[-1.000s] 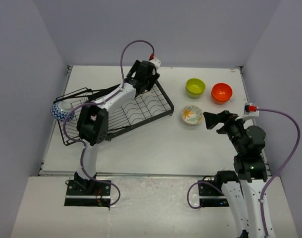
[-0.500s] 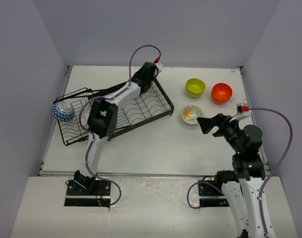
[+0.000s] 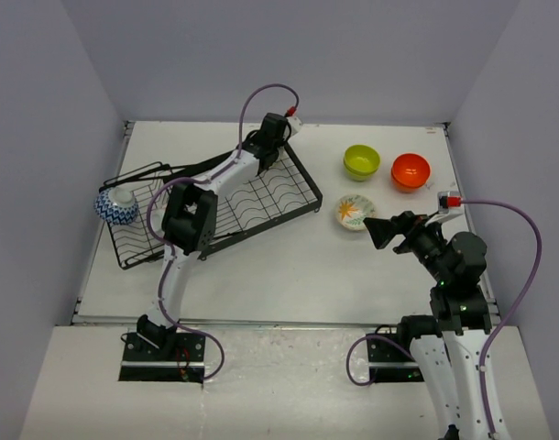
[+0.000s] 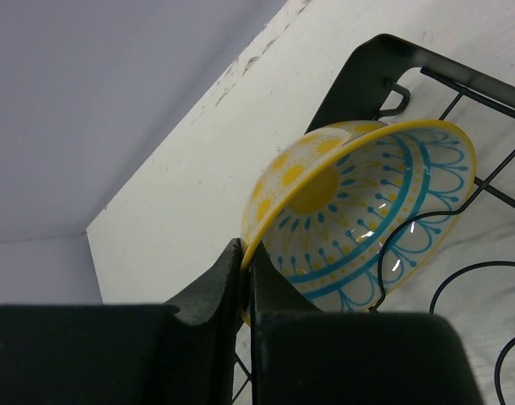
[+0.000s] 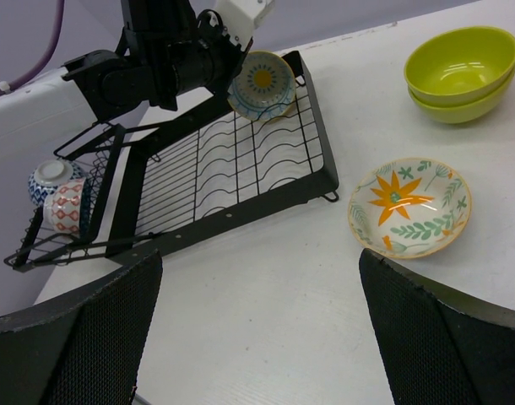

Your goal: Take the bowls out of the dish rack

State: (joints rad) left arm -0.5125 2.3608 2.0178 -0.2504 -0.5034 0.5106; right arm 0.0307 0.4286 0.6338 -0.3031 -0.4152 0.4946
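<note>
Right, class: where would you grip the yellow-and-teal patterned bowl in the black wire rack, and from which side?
Pinch the upper rim, one finger each side, from above. The yellow-and-teal bowl stands on edge in the black wire rack, so only that rim is free; the left gripper is shut there.

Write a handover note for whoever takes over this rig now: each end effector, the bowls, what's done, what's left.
Left end effector: shut on the rim of the yellow-and-teal patterned bowl at the far end of the black wire dish rack.
Right end effector: open, empty.
Done: lime green bowls, orange-red bowl and cream flower-patterned bowl sit on the table.
Left: the gripped bowl, plus the blue-and-white patterned bowl and red-and-white patterned bowl at the rack's basket end.
</note>
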